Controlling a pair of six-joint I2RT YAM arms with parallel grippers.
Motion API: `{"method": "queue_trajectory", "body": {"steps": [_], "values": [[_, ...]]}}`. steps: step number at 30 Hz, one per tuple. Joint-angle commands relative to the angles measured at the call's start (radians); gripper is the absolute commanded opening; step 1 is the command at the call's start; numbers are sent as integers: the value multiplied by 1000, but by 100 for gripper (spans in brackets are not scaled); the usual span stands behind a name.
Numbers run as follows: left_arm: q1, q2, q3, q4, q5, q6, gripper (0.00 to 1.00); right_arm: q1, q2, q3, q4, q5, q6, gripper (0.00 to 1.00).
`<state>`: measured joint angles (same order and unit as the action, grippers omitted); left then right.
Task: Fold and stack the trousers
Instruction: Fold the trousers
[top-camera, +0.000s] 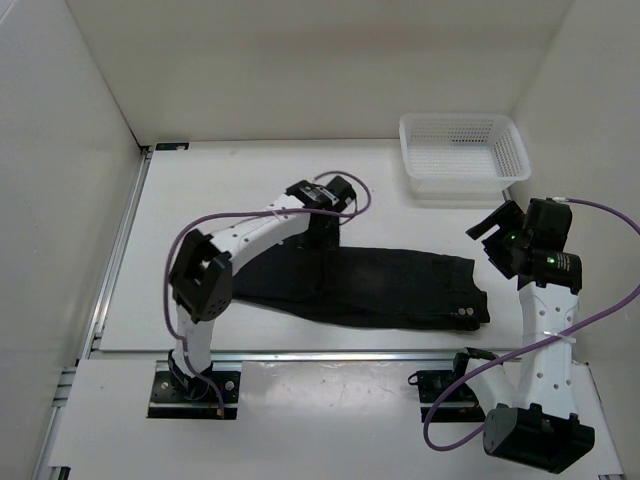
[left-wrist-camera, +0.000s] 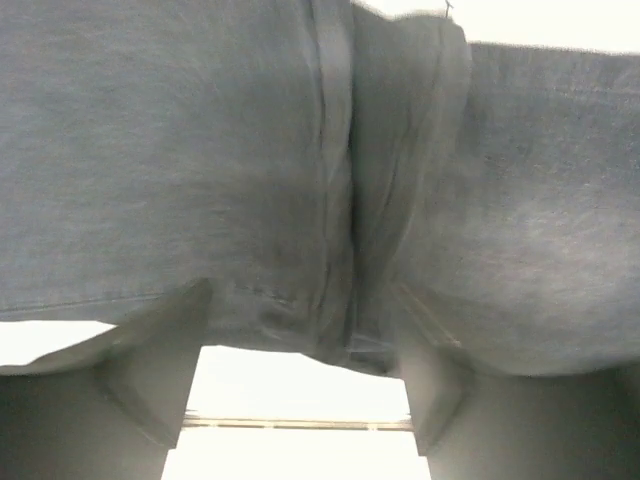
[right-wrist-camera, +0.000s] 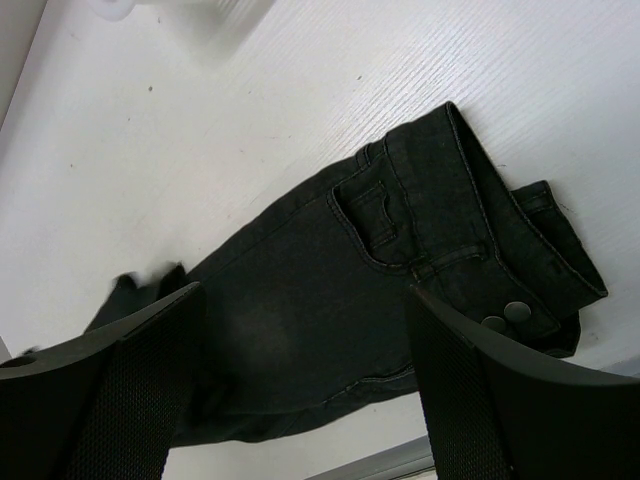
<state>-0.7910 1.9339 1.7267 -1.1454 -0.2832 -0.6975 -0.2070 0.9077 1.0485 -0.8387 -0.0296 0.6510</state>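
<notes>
Black trousers (top-camera: 400, 285) lie spread beneath both arms: the left gripper (left-wrist-camera: 300, 300) stands wide apart, a seamed fold between its fingers (left-wrist-camera: 150, 400), the right gripper (right-wrist-camera: 300, 295) gapes empty above the buttoned end, so closing deep over both layers seems advisable.

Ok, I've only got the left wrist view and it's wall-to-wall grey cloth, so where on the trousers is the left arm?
Observer: The top camera shows the left fingers down at the far edge of the plain black fabric trousers, a little left of their middle.
Operator: Which end is the waistband?
Observer: The right end. Two small round buttons show there.
Operator: And the right arm?
Observer: The right fingers hang open beside that waistband end, touching no cloth.
</notes>
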Motion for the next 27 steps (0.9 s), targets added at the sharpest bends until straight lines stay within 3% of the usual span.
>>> {"method": "queue_trajectory", "body": {"steps": [1,6,9,10,12,13,17,27], "values": [[-43,23,26,32,113,32,88,6,-9,-2,10,-12,-14,84],[-43,-53,60,-22,58,67,89,6,-9,-2,10,-12,-14,84],[-19,-89,60,-22,47,93,59,6,-9,-2,10,-12,-14,84],[-7,-89,47,-22,38,102,57,6,-9,-2,19,-12,-14,84],[-7,-49,47,-11,55,102,85,15,-9,-2,20,-21,-14,84],[-19,-30,47,-11,68,102,89,15,-9,-2,20,-21,-14,84],[-47,62,56,15,65,38,76,15,-9,-2,20,-21,-14,84],[-47,138,-41,36,26,-22,76,15,0,7,10,-21,-24,84]]}}
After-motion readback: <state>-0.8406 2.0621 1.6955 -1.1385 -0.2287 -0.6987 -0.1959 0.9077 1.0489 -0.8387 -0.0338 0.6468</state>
